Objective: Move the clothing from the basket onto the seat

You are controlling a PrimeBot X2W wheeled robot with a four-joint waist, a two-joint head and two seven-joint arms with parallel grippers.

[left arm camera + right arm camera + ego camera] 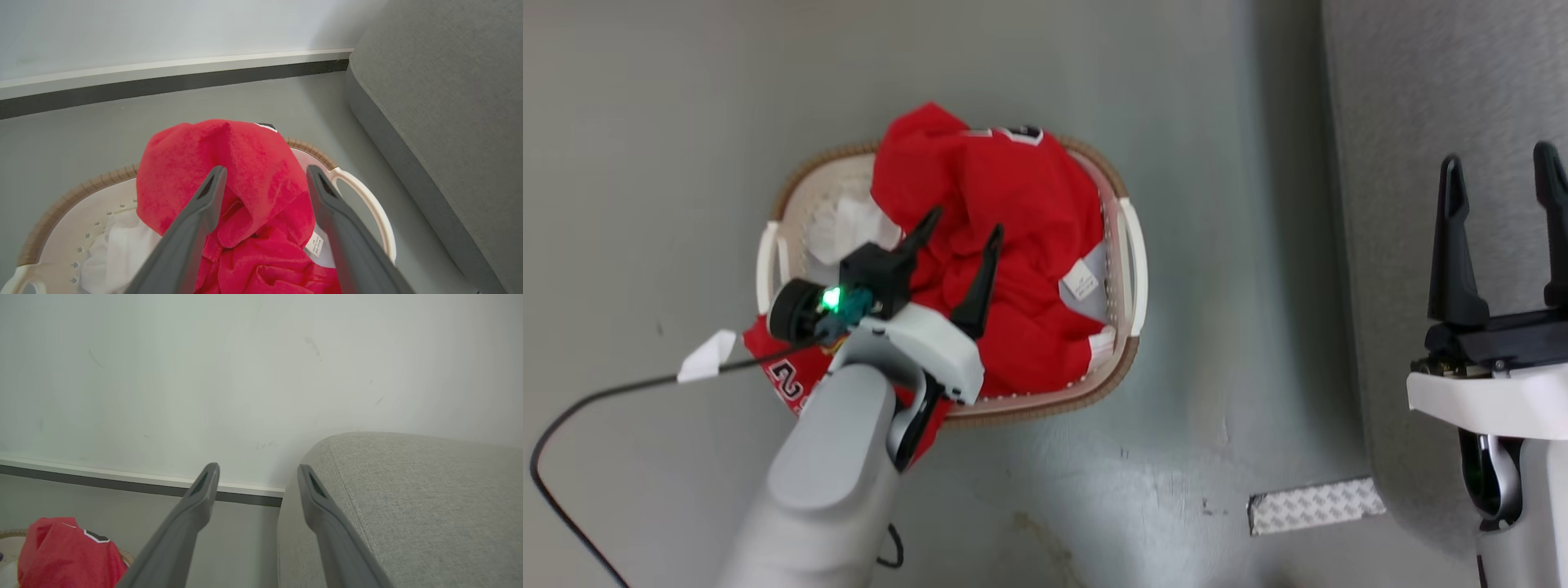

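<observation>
Clothing, bright red with a small white label, lies heaped in the basket, one end spilling over the basket's near rim onto the floor. Left gripper hangs over the heap in the basket, jaws spread wide, holding nothing. Right gripper, equally wide and empty, stands well right of the basket, by the grey seat

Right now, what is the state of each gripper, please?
Left gripper: open, over the clothing in the basket, gripping nothing.
Right gripper: open, empty, by the seat.
</observation>
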